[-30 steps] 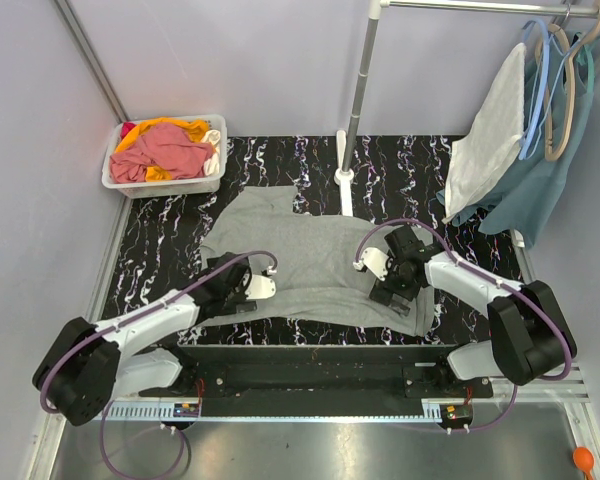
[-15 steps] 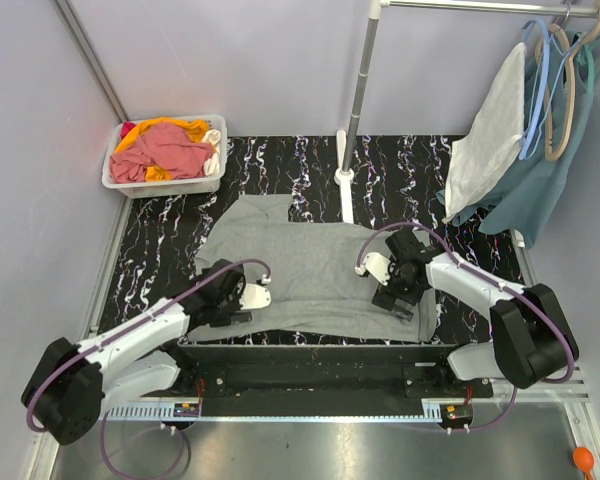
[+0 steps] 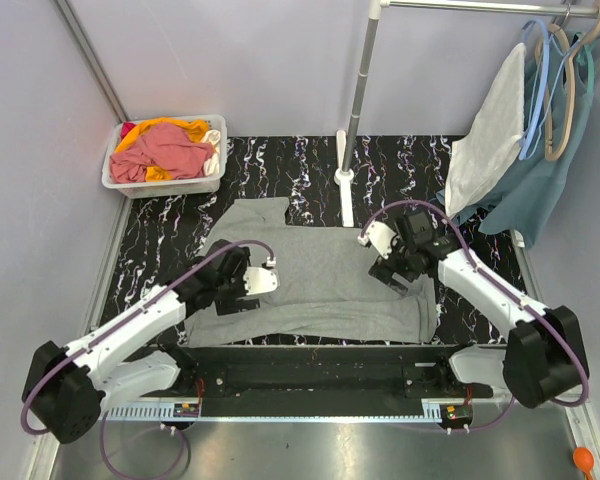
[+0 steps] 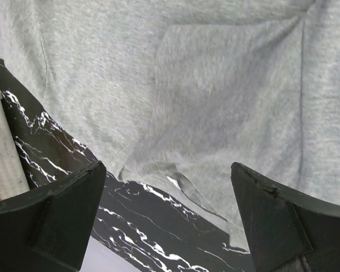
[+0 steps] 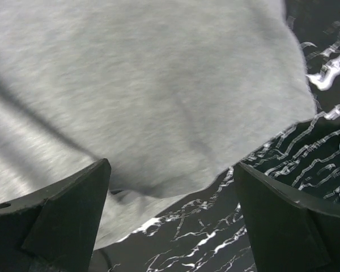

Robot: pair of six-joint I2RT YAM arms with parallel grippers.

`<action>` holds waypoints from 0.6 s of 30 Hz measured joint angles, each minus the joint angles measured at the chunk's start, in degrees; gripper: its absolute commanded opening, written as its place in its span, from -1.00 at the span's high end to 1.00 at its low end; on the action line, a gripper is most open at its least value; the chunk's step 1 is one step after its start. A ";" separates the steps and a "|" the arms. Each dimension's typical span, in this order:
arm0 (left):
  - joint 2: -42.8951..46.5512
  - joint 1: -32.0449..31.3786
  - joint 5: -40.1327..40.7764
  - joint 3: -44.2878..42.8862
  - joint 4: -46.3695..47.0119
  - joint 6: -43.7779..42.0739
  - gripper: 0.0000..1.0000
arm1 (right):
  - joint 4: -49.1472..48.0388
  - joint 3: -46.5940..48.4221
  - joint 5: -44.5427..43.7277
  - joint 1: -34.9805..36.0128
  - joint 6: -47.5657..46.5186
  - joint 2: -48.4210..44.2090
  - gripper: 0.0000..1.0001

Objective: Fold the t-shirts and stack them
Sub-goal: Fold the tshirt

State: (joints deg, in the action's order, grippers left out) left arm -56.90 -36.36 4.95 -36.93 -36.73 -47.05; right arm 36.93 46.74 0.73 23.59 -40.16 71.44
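Top external: gray t-shirt (image 3: pixel 320 280) flat beneath left pincer (image 3: pixel 232 298), right pincer (image 3: pixel 392 275).

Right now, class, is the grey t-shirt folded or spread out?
Spread out: the grey t-shirt lies flat and wide on the table, one sleeve sticking out.

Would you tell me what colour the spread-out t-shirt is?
The t-shirt is plain grey, clearest in the top external view.

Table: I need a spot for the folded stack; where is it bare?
Bare marble: the far strip between the rack pole and the hanging clothes, and the left side between the bin and the grey t-shirt. Crowded: centre and near edge, taken by that shirt, the left gripper and right gripper.
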 measured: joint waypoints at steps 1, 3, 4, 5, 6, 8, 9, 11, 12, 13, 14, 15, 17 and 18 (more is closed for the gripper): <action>-0.87 0.28 0.00 -0.15 0.68 -0.20 -0.98 | -0.76 0.37 -0.22 -1.07 0.17 0.94 -0.99; -3.19 1.31 -0.44 -0.79 1.84 -1.05 -0.98 | -2.34 2.05 0.00 -4.52 0.79 3.98 -0.99; -4.68 2.49 -0.96 -1.44 2.47 -1.29 -0.98 | -3.02 3.54 0.00 -6.69 1.25 6.03 -0.99; -6.05 3.82 -1.68 -2.34 2.82 -1.46 -0.98 | -4.04 5.57 0.37 -9.49 1.79 8.68 -0.99; -8.33 5.77 -3.13 -4.22 3.04 -1.57 -0.98 | -4.87 7.56 0.39 -11.82 2.47 11.26 -0.99; -13.05 9.64 -5.62 -8.63 3.78 -1.53 -0.98 | -6.05 11.43 0.39 -15.13 3.61 15.67 -0.99; -15.61 11.28 -7.19 -11.45 4.20 -1.51 -0.98 | -6.67 13.86 0.46 -16.52 4.31 18.36 -0.98; -20.26 13.97 -9.75 -16.74 5.35 -1.40 -0.98 | -7.69 17.03 0.55 -17.68 5.05 22.14 -0.96; -22.47 14.80 -10.91 -19.26 5.64 -1.42 -0.98 | -7.96 18.49 0.85 -18.03 5.44 24.02 -0.96; -24.06 15.28 -11.65 -21.00 5.95 -1.42 -0.98 | -8.13 19.85 1.40 -18.29 5.77 25.81 -0.96; -26.25 15.69 -12.83 -23.30 6.29 -1.55 -0.98 | -8.41 20.90 2.01 -18.53 6.03 27.47 -0.95; -28.00 15.91 -13.68 -24.76 6.40 -1.66 -0.98 | -8.46 21.77 2.34 -18.75 6.23 28.98 -0.94; -30.64 16.17 -15.13 -26.86 6.21 -2.25 -0.98 | -8.41 23.06 3.39 -19.12 6.56 31.41 -0.92; -32.09 16.33 -15.82 -27.85 5.77 -2.60 -0.98 | -8.41 23.61 3.85 -19.32 6.64 32.57 -0.89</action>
State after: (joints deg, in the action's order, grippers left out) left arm -88.99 -20.03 -10.87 -64.77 -30.96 -49.65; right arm 28.51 70.35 4.58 4.27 -33.52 104.01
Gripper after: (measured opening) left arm 0.988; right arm 0.972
